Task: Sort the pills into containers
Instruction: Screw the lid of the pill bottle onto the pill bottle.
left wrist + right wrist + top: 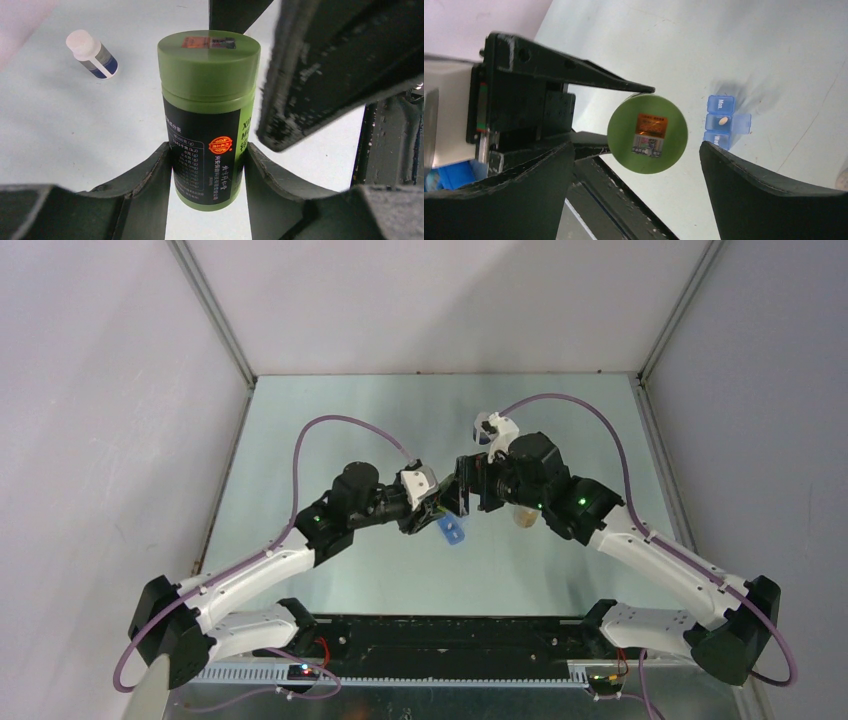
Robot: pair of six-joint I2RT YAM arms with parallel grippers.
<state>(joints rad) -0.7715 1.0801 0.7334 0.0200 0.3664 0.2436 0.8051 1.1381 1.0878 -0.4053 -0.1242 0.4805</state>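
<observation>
Two grippers meet tip to tip in top view: left gripper [440, 508] at 9 o'clock, right gripper [468, 492] at 3. The blue pill organizer [452, 531] sits just beneath them at 6.
Left wrist: fingers [145, 190] clamp the green bottle [207, 125] low on its body, upright. A small white-capped bottle [92, 54] lies at 10 o'clock.
Right wrist: jaws wide, flanking the green cap [647, 133], no contact. Organizer at 3 o'clock, with one white pill [723, 121] in its open middle cell.

A robotics lab test cell: a pale counter [400, 420] walled by plain grey panels [100, 390] on aluminium posts [214, 308].
</observation>
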